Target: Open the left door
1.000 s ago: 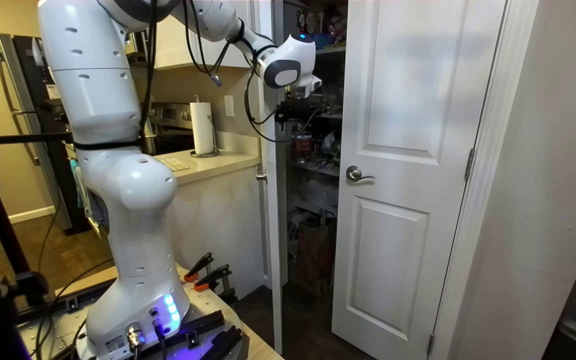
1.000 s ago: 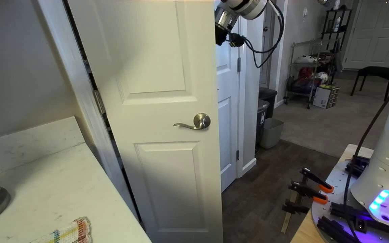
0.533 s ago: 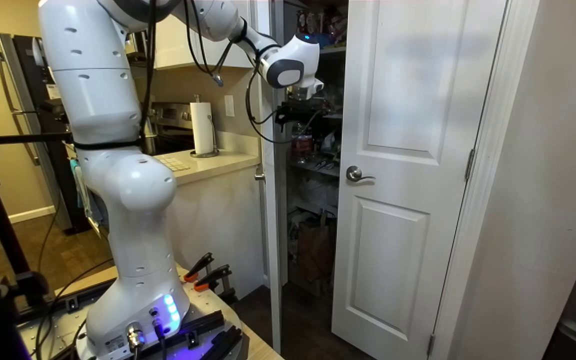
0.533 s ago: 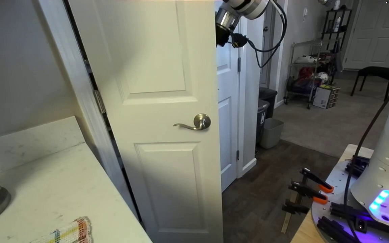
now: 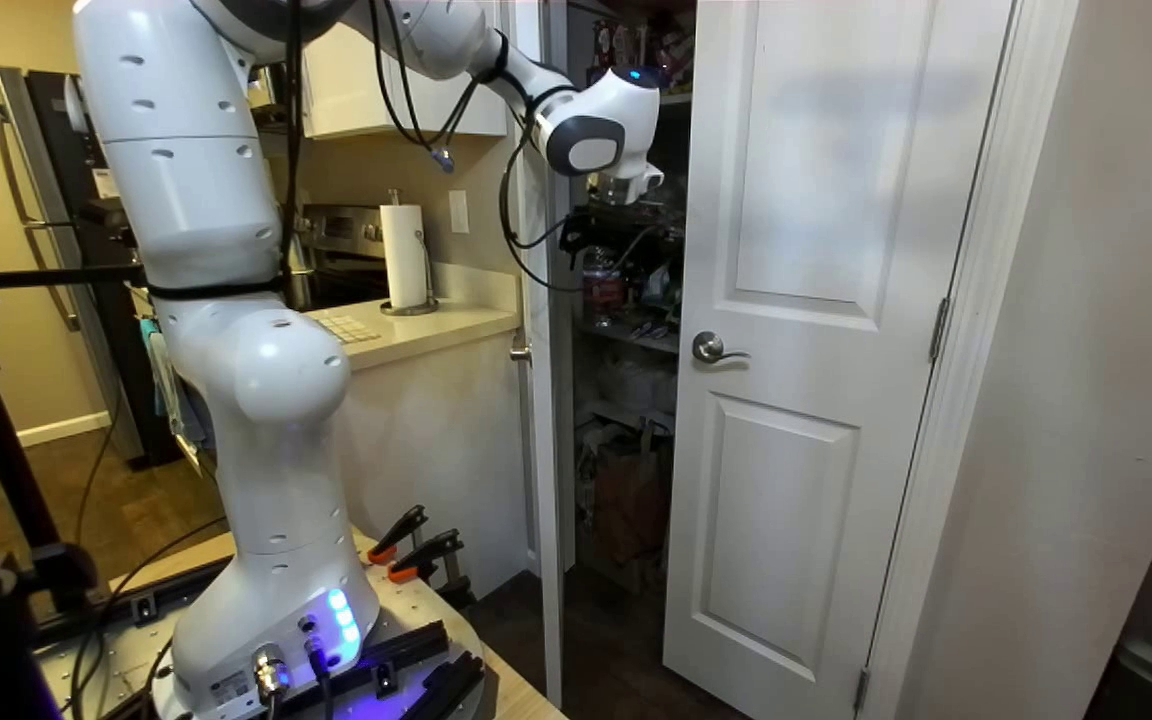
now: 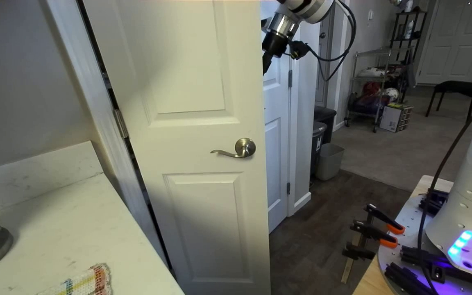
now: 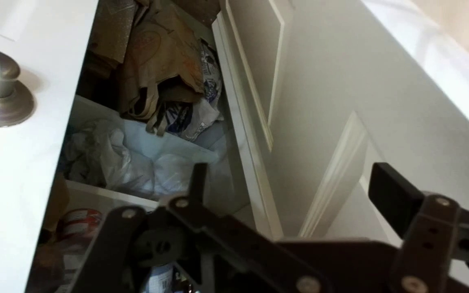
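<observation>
Just beside the gripper (image 7: 290, 181), left door (image 6: 193, 145).

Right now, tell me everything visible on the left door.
In an exterior view, the left door is a white, painted-looking leaf with raised rectangular panels, its top out of frame. A silver lever handle sits near its right edge; a metal hinge shows at its left. It stands upright, partly open, beside the counter. Whether the tool touches it is unclear.

Pincer (image 6: 266, 64) partly behind left door (image 6: 197, 157)
</observation>
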Motion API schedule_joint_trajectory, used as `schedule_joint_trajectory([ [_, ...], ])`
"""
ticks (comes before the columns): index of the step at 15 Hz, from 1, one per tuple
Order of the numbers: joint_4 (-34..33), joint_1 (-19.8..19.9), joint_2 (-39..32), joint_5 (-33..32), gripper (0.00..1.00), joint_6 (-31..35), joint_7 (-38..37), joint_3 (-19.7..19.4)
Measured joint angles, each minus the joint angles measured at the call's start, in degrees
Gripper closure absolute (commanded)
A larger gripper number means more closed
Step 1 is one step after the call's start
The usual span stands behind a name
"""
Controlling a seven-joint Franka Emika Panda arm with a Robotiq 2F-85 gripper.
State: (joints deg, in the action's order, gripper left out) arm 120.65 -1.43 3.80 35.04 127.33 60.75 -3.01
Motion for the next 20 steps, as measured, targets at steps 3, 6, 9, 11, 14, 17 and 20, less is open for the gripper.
schedule_joint_trajectory([
  [3, -0.07, -0.09, 0.85, 0.05, 0.00, -6.61, 4.47, -0.02],
  [6, -0.10, -0.15, 1.73, 0.14, 0.00, -11.83, 9.62, -0.02],
  [9, -0.11, -0.24, 2.25, 0.18, 0.00, -14.41, 12.87, -0.01],
  [11, -0.11, -0.34, 2.28, 1.09, 0.00, -15.03, 15.10, 0.07],
  [14, -0.11, -0.88, 2.07, 3.95, 0.00, -15.31, 18.98, 0.71],
  [17, -0.53, -2.38, 1.20, 6.98, 0.00, -15.38, 22.55, 2.04],
  [20, -2.08, -3.57, -0.32, 7.98, 0.00, -16.64, 24.30, 3.68],
])
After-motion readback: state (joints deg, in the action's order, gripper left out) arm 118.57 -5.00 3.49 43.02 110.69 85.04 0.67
